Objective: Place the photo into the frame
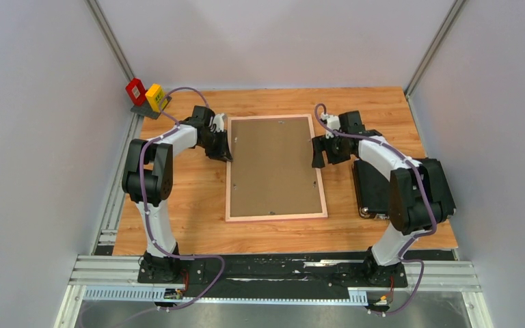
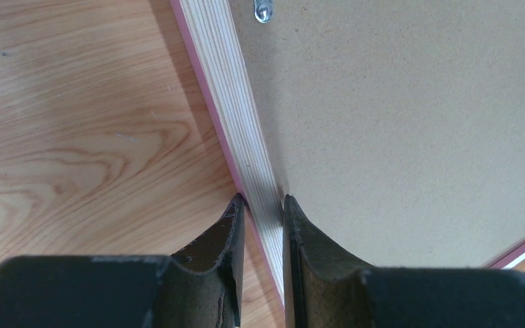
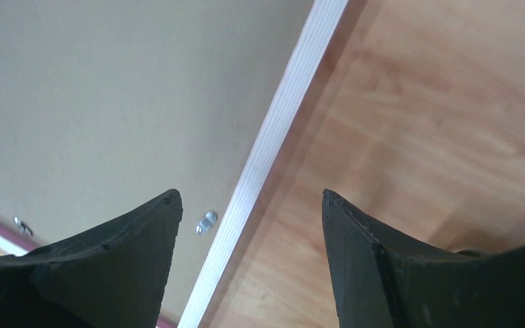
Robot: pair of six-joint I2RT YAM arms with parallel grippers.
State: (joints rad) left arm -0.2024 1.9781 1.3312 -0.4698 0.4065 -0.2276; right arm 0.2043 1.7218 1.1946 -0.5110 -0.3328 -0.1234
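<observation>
Stiff, light-looking frame (image 2: 243,137), probably fragile; best held by thin rail. There left gripper (image 2: 263,205) pinches; right gripper (image 3: 249,195) jaws wide over opposite rail.

Soft, even light, apparently from overhead, made the top view bright and free of glare; the arms (image 1: 152,171) cast only faint shadows on the table (image 1: 273,236). The left wrist view was sharp, a narrow shadow running beside the frame (image 2: 229,102). The right wrist view was hazier, its fingers (image 3: 109,273) dark and soft-edged.
</observation>
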